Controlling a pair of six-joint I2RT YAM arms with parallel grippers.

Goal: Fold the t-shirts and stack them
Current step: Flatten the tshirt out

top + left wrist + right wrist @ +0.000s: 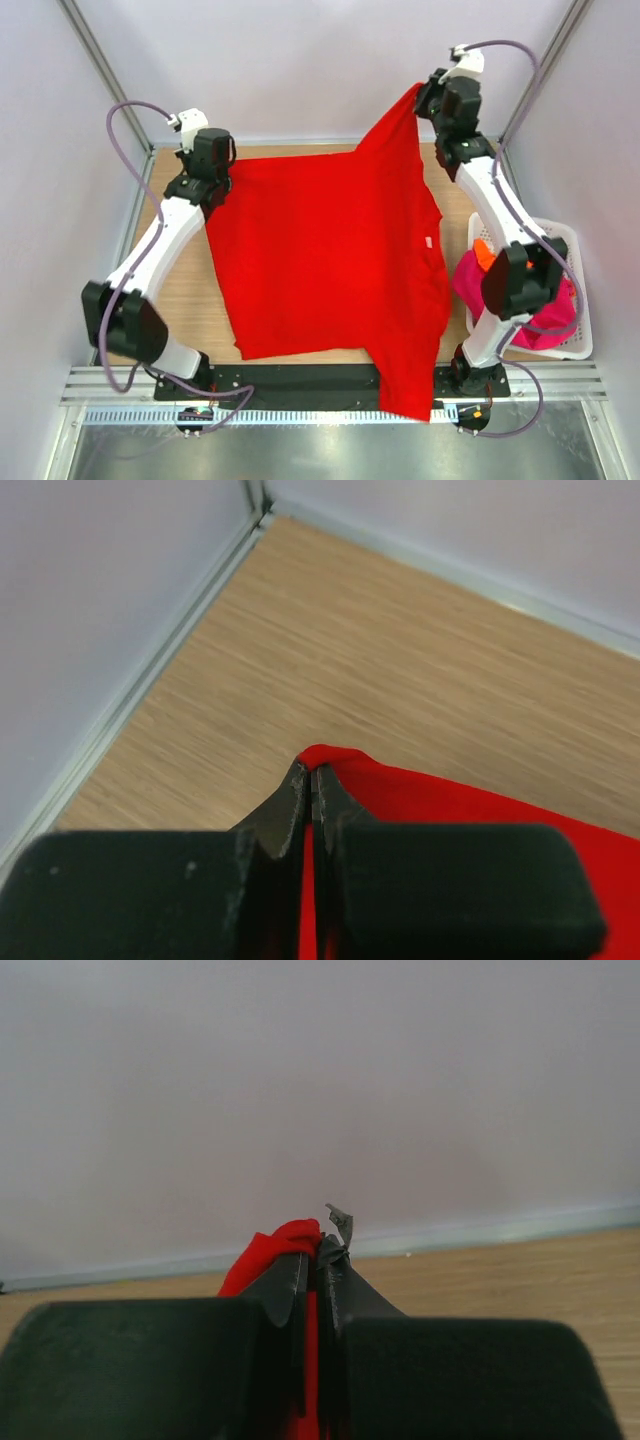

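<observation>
Just one small tag (428,242) on red t-shirt (320,260), txt unreadable.

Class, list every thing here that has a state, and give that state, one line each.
red t-shirt, unfolded, spread open.
left gripper, shut on the red t-shirt.
right gripper, shut on the red t-shirt.
magenta-pink t-shirt, crumpled in the basket.
orange t-shirt, crumpled in the basket.

The bright red t-shirt (320,260) hangs spread open over the table (190,300), its far right corner lifted highest and its near right end drooping past the near edge. At the right, the magenta-pink t-shirt (468,288) lies crumpled in the white basket (570,235), with the orange t-shirt (484,255) peeking out on its far side.
</observation>
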